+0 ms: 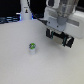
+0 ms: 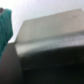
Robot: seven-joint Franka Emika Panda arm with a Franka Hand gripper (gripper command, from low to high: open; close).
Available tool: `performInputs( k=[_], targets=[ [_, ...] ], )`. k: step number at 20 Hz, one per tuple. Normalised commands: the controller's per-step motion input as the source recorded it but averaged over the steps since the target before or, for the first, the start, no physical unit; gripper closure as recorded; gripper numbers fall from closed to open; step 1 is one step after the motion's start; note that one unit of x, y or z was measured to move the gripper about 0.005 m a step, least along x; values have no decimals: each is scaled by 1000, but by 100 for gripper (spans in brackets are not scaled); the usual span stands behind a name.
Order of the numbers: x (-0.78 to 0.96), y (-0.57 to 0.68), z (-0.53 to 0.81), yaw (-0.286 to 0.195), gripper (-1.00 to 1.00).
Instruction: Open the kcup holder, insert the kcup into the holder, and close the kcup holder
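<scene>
The kcup point(image 1: 33, 48), a tiny white pod with a green top, stands upright on the white table point(image 1: 20, 65), left of centre in the exterior view. My gripper point(image 1: 58, 37) hangs to the exterior view's right of it and farther back, well apart from it. It is open, its two teal-padded fingers point(image 1: 49, 34) on either side of the kcup holder's pale middle part. The wrist view is filled by a blurred boxy thing with a pale top and a dark front, which looks like the kcup holder point(image 2: 47, 37). In the exterior view the black and beige holder shows just below the gripper.
A tall white bottle-like object point(image 1: 25, 10) stands at the back of the table. A dark strip point(image 1: 7, 20) runs along the far edge on the exterior view's left. A teal patch point(image 2: 4, 27) shows at the rim of the wrist view.
</scene>
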Motion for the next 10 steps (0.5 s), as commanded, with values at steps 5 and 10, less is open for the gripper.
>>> performInputs(
  k=[5,10],
  targets=[
    [21,-311,416,-259,-100],
    [-12,-304,306,-304,-100]
  ],
)
